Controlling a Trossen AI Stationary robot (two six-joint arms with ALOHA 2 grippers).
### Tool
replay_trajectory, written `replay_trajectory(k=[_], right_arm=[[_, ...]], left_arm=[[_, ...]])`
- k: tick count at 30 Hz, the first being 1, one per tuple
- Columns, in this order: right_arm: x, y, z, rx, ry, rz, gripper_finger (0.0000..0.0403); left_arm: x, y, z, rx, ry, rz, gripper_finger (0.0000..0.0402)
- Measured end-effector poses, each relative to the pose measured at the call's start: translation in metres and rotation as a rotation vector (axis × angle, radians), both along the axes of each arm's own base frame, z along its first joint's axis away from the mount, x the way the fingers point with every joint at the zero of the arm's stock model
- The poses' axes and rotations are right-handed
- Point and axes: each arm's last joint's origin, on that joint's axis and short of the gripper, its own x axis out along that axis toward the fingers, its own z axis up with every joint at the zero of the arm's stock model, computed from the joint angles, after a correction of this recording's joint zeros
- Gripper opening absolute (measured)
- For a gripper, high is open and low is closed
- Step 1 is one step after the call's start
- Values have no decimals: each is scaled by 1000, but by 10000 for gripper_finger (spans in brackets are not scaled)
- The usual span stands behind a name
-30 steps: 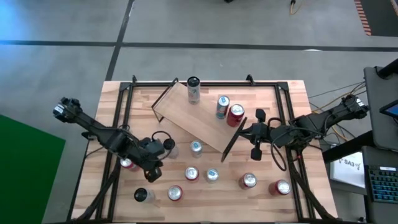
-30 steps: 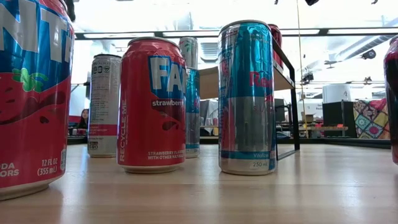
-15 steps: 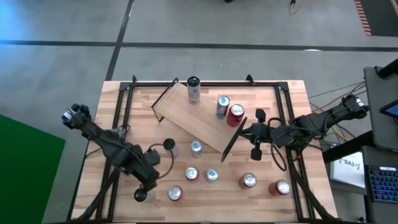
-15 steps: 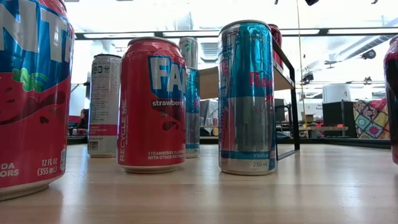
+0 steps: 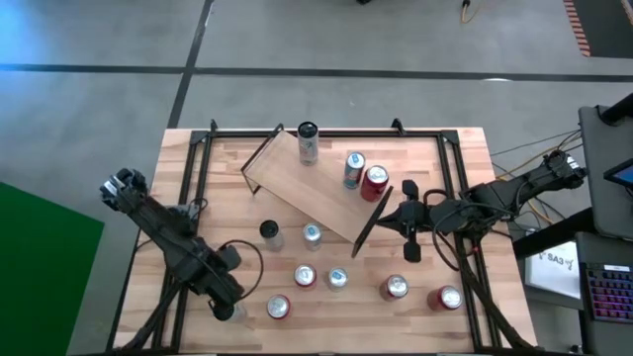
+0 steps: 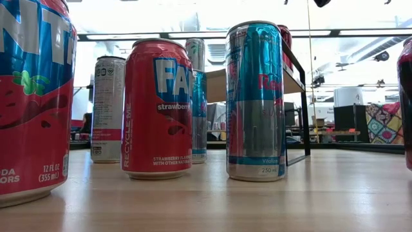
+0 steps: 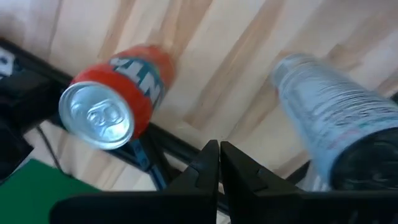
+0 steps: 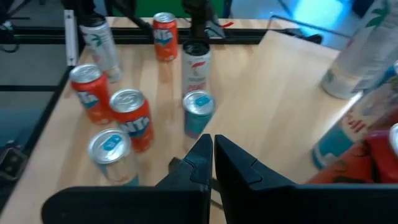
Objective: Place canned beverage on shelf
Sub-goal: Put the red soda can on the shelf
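Light wood shelf (image 5: 297, 188), flat and long, with a thin black frame at each short end. Sits crooked on the counter (image 5: 465, 158), toward the far side, one end by the far left and the other nearer the right. Pale plank, same kind of wood colour as the counter, only lighter.

On top of the shelf, three cans standing up: a tall can (image 5: 308, 143) with a dark top at the far edge, then a blue can (image 5: 353, 170) and a red can (image 5: 374, 181) right beside each other near the right end.

Down on the counter in front of the shelf, more cans standing apart: a dark-top can (image 5: 269, 233), a silver can (image 5: 312, 235), and a near row of red and blue ones.

Right tool (image 5: 391, 220) just beside the right end frame of the shelf, pinched tight together, holding nothing.

Left tool (image 5: 229, 300) over the near left corner of the counter, well apart from the shelf, also pinched tight with nothing inside. Just past its tips, a red corner can (image 7: 115, 102) and a pale corner can (image 7: 329, 118) with a dark top, both standing up on the counter.
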Motion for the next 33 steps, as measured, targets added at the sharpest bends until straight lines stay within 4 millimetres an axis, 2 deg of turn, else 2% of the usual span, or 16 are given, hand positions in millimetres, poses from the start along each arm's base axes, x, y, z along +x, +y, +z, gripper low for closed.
replay_trajectory(k=[3, 7, 12, 17, 21, 27, 33], right_arm=[[0, 1, 0, 5, 1, 5, 9], [0, 1, 0, 12, 1, 3, 9], [1, 1, -1, 12, 7, 6, 9], [3, 4, -3, 21, 21, 32, 9], [4, 5, -4, 25, 24, 34, 9], [3, 6, -4, 34, 24, 33, 9], [3, 6, -4, 34, 24, 32, 9]], left_arm=[[-5, 5, 0, 63, 53, 57, 18], [-6, 7, -2, 90, 9, 76, 63], [-9, 11, -9, 155, 14, 69, 152], [-18, 19, -29, 221, 75, 59, 249], [-24, 23, -41, 258, 119, 57, 301], [-26, 25, -45, 273, 125, 54, 340], [-29, 30, -47, 296, 97, 48, 339]])
